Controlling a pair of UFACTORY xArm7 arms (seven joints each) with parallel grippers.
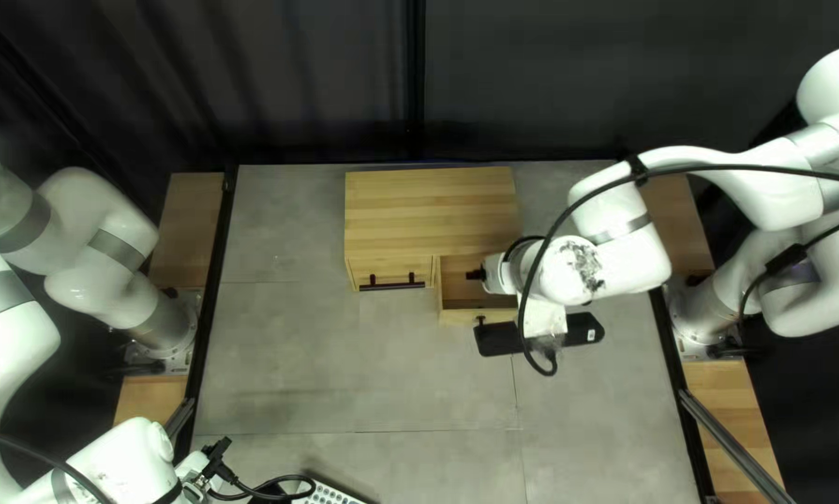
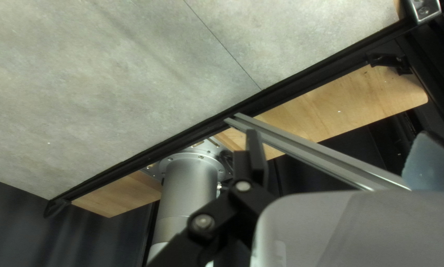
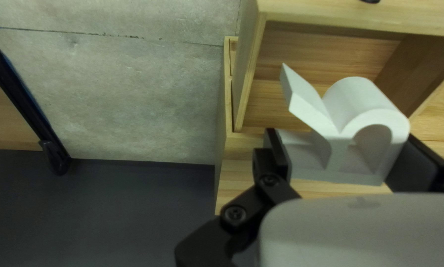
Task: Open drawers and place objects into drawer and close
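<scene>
Block (image 3: 362, 106), white with a curved loop and a slanted flap, is clamped between both fingers of our right gripper (image 1: 476, 274). We have it above the back of the open drawer (image 1: 483, 318) and the adjoining edge of the cabinet (image 1: 429, 210); whether it touches either, we cannot tell. The drawer is the cabinet's right one in the top left view, and the left one (image 1: 391, 273) is closed, its dark handle (image 1: 391, 286) across the front. Our left gripper (image 1: 216, 452) is well away, near the table's (image 1: 298, 373) near left corner, its fingers wide apart with nothing between them. Its wrist view shows an arm base (image 2: 190, 183) and a metal bar (image 2: 311, 151).
</scene>
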